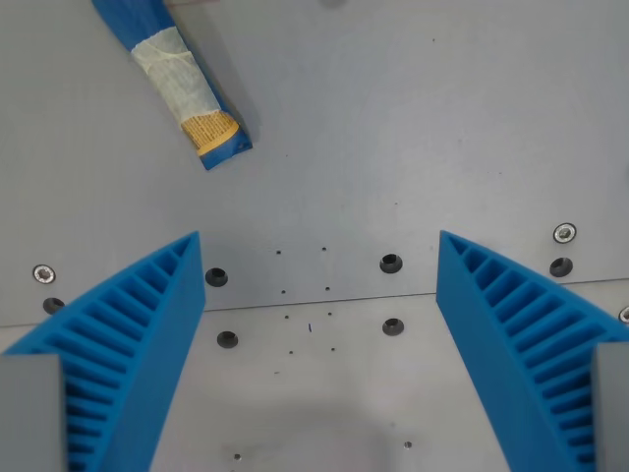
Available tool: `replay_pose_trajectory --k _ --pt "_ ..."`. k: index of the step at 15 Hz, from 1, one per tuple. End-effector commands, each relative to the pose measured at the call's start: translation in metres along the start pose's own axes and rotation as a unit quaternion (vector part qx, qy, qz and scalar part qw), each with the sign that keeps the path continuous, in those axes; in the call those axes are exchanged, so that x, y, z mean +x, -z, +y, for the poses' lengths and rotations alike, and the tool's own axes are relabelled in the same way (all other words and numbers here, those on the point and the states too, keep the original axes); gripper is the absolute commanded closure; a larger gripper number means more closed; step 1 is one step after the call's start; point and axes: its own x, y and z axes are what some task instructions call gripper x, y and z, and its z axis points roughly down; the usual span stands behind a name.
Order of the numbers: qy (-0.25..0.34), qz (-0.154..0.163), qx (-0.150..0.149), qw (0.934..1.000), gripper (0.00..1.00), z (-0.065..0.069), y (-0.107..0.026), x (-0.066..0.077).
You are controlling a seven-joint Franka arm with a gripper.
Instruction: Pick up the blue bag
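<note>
Wrist view, sole pic.

Item 1: gripper. Two blue ribbed fingers, one entering from the lower left, one from the lower right. Tips spread wide apart, nothing btwn them but bare surface. Jaws stand apart, empty. Grey mounting blocks visible at both bottom corners, partly cut by frame edge.

Item 2: blue bag. Upper left of wrist view, lying flat on table, long axis tilted, running from top edge down toward the view's right. Blue wrapper w/ a whitish see-through panel mid-body and an orange-yellow label patch near the lower end; print on label too small to read. Upper end cut off by frame top. Bag lies well apart from both fingers, above and to the view's left of the gap btwn tips. No contact w/ gripper.

Item 3: table. Grey metal plate, matte. A seam line runs across the view at approx mid-height, btwn the finger tips. Several round bolt holes near seam: two pairs near centre, others toward the left and right edges. Three shiny screw heads, one at far left, two at far right. Small dark specks scattered around centre, above and below seam. Faint scuff marks on upper area.
</note>
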Motion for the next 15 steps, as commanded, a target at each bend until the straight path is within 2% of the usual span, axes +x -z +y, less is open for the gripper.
replay_pose_trajectory --k 1,15 --pt "0.028 0.009 -0.001 0.9996 0.00 -0.003 -0.004 0.000" --pt "0.107 0.011 -0.005 0.9942 0.00 -0.017 -0.032 0.001"
